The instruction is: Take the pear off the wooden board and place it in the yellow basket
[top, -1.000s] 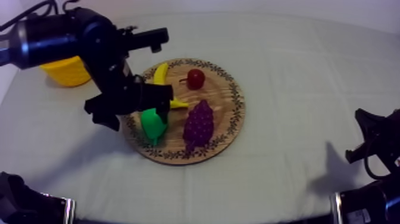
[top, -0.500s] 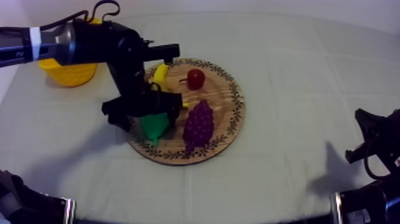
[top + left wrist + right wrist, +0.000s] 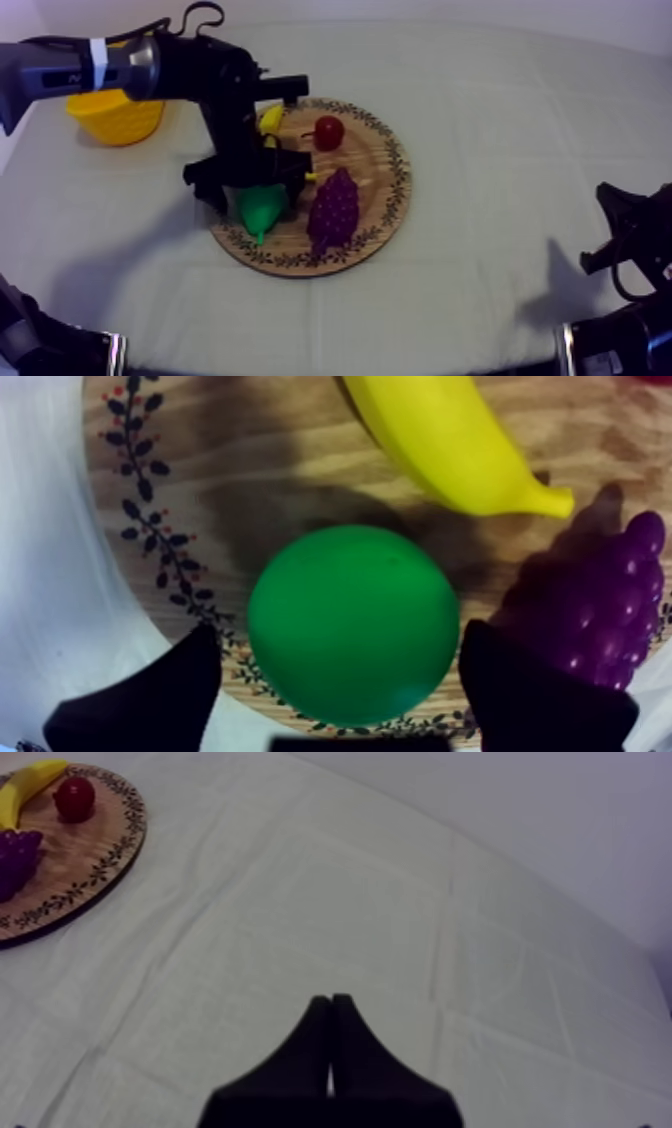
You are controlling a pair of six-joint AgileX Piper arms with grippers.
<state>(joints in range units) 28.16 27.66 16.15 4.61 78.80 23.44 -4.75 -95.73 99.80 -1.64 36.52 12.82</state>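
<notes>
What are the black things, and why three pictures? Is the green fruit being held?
Those are two robot arms with pinching grippers. One picture looks down from above the table; the other two are seen from each arm's wrist. On the wooden board lie a green pear, a banana, grapes and a small red fruit; a yellow basket stands nearby. The left gripper is open, the pear between its fingers, not holding it yet. The right gripper is shut on nothing.
</notes>
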